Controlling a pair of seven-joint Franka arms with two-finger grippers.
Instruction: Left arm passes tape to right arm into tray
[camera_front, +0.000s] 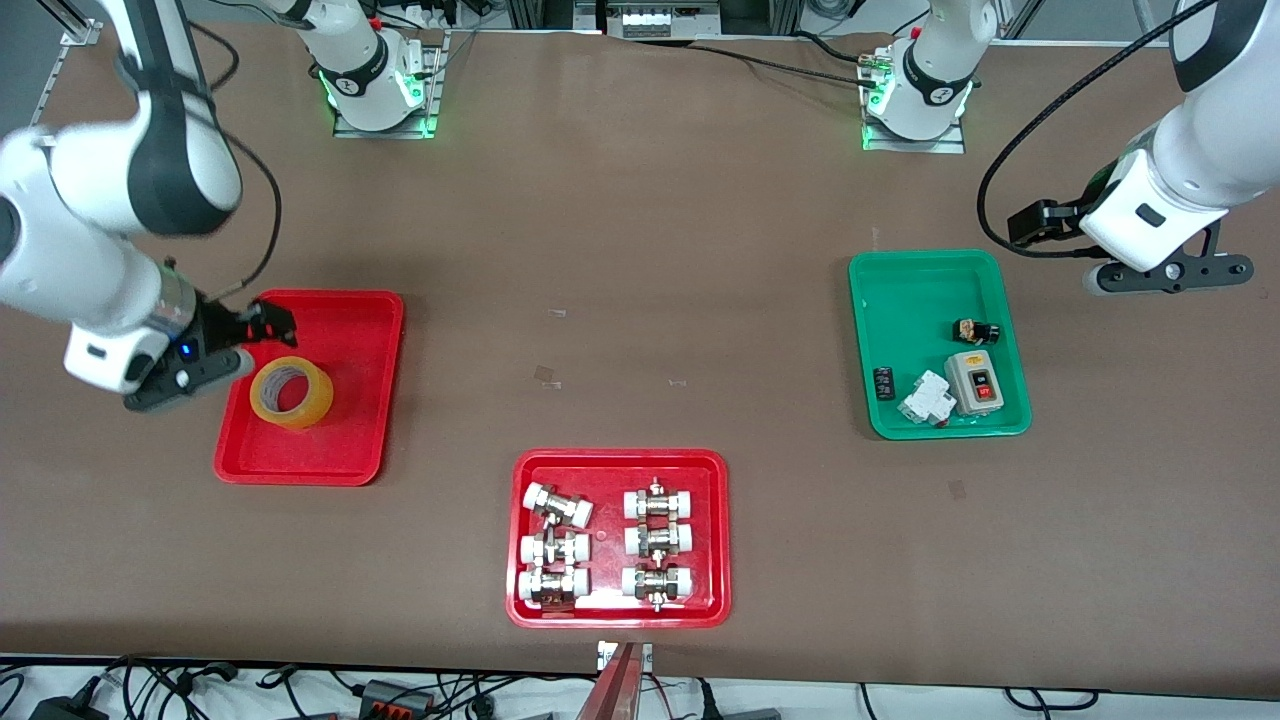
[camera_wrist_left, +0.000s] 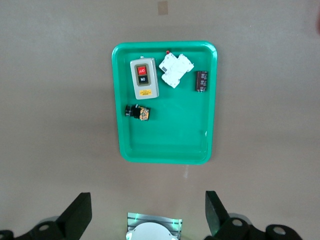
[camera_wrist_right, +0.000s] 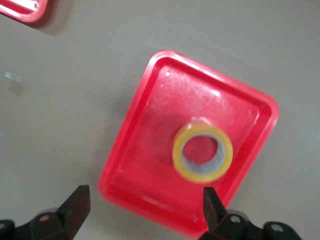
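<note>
The tape (camera_front: 291, 392), a yellowish roll with a white core, lies flat in the plain red tray (camera_front: 345, 440) at the right arm's end of the table. It also shows in the right wrist view (camera_wrist_right: 202, 152), inside the tray (camera_wrist_right: 150, 145). My right gripper (camera_front: 262, 325) is open and empty, up over the tray's edge beside the tape; in its own view (camera_wrist_right: 144, 197) the fingers stand wide apart. My left gripper (camera_front: 1035, 228) is open and empty, raised beside the green tray (camera_front: 900, 300) at the left arm's end, which also shows in the left wrist view (camera_wrist_left: 165, 145), where that gripper (camera_wrist_left: 147, 200) holds nothing.
The green tray holds a grey switch box (camera_front: 973, 382), a white breaker (camera_front: 924, 399) and small black parts. A second red tray (camera_front: 715, 540) with several white-capped metal fittings sits near the front edge in the middle.
</note>
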